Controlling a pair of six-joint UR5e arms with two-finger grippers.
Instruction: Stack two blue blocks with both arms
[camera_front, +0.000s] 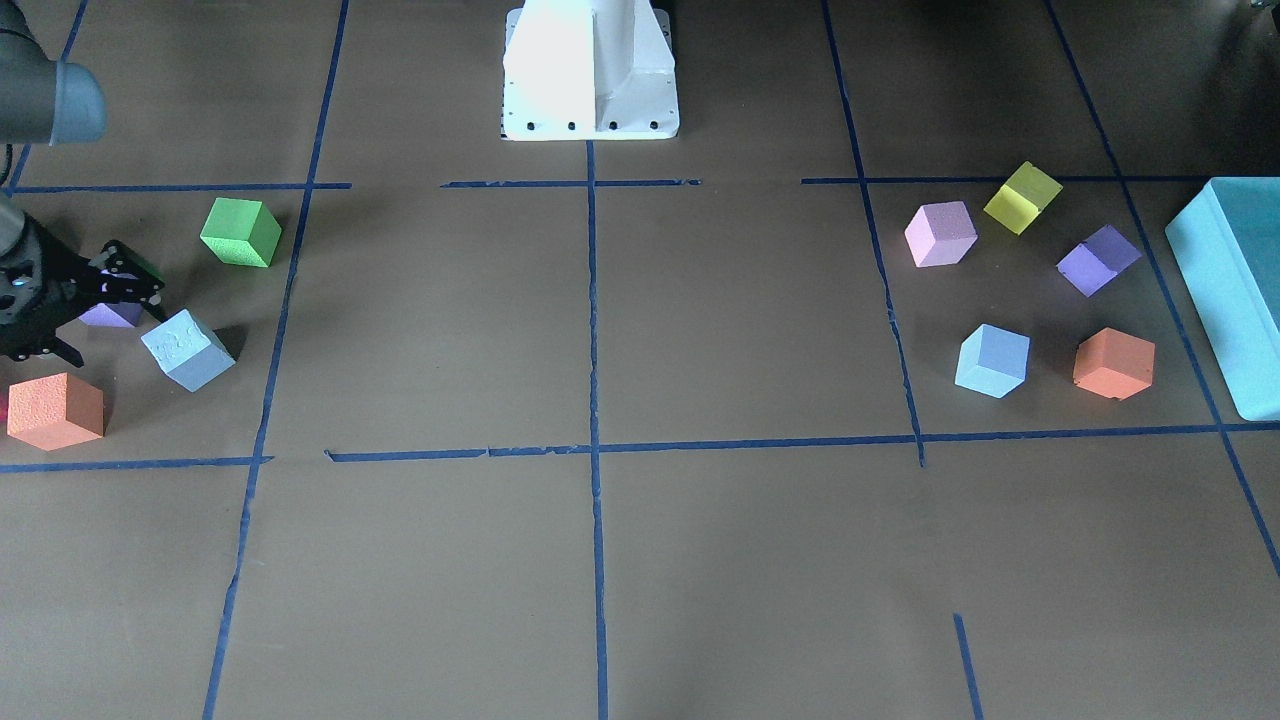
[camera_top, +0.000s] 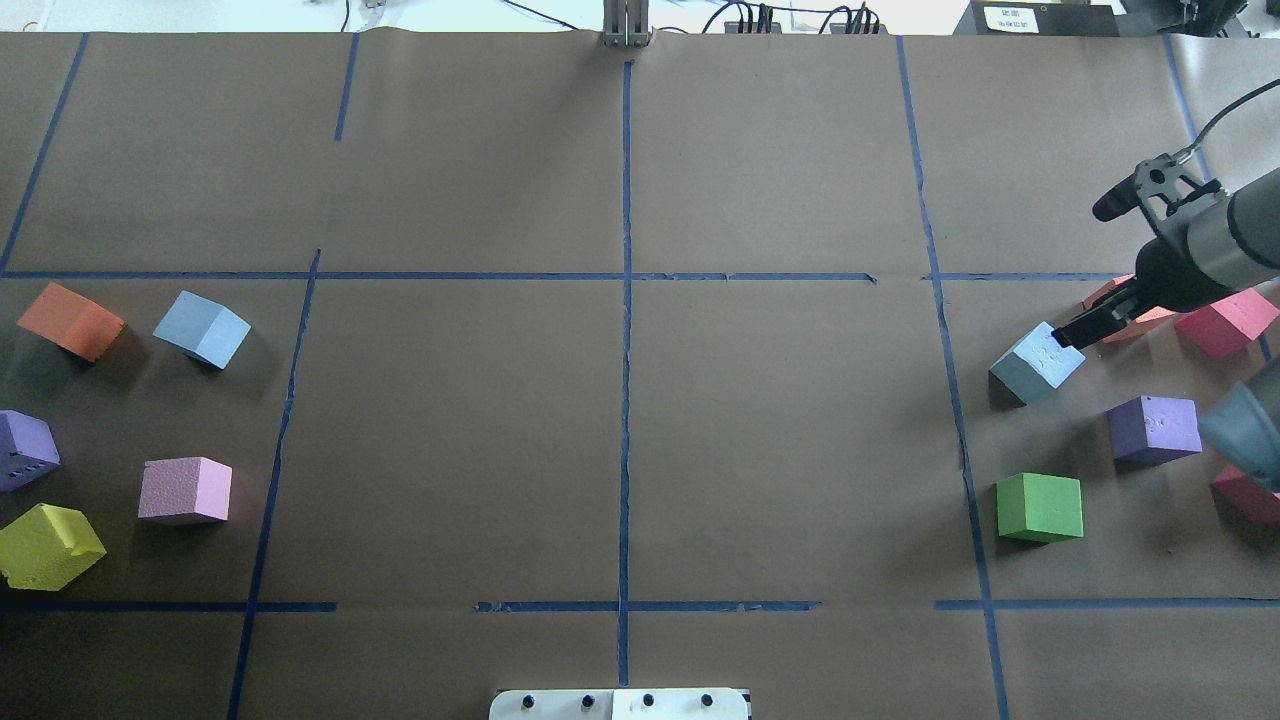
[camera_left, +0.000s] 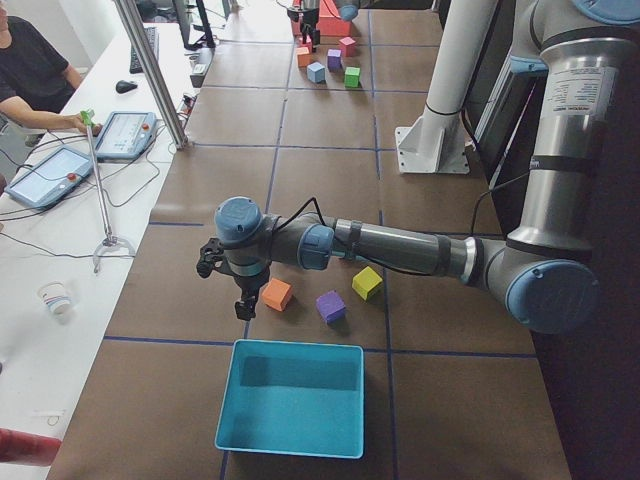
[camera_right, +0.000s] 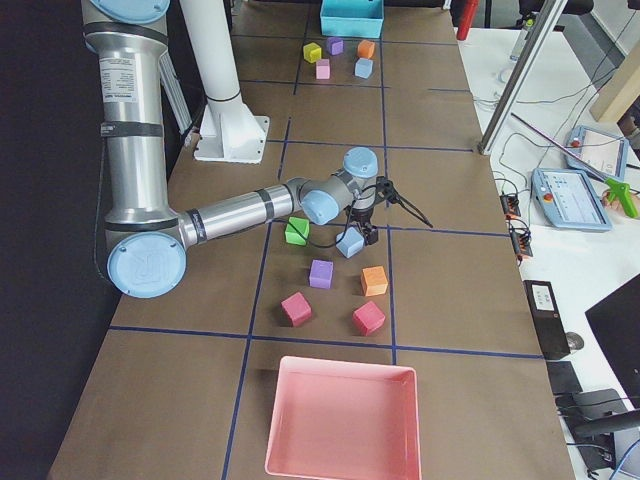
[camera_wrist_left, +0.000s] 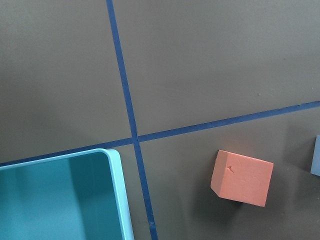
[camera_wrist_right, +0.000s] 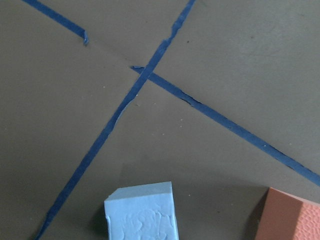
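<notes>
Blue block (camera_top: 1037, 362) on the robot's right sits on the worktop (camera_top: 450, 450) directly at the tips of the right tool (camera_top: 1070, 335). I cannot tell whether the fingers touch it, but this tool is released. An orange cube (camera_front: 55, 410) and a red cube (camera_top: 1225, 322) lie just behind that tool, and a purple cube (camera_top: 1155, 428) and a green cube (camera_top: 1040, 507) lie off to its side, nearer the robot. The second blue block (camera_top: 203, 329) rests near the left tool (camera_left: 243, 308), just beyond another orange cube (camera_wrist_left: 242, 177). The left tool hangs over the worktop between that cube and a teal box (camera_left: 290, 400). It shows only from the side, so I cannot tell whether it is released or clenched
</notes>
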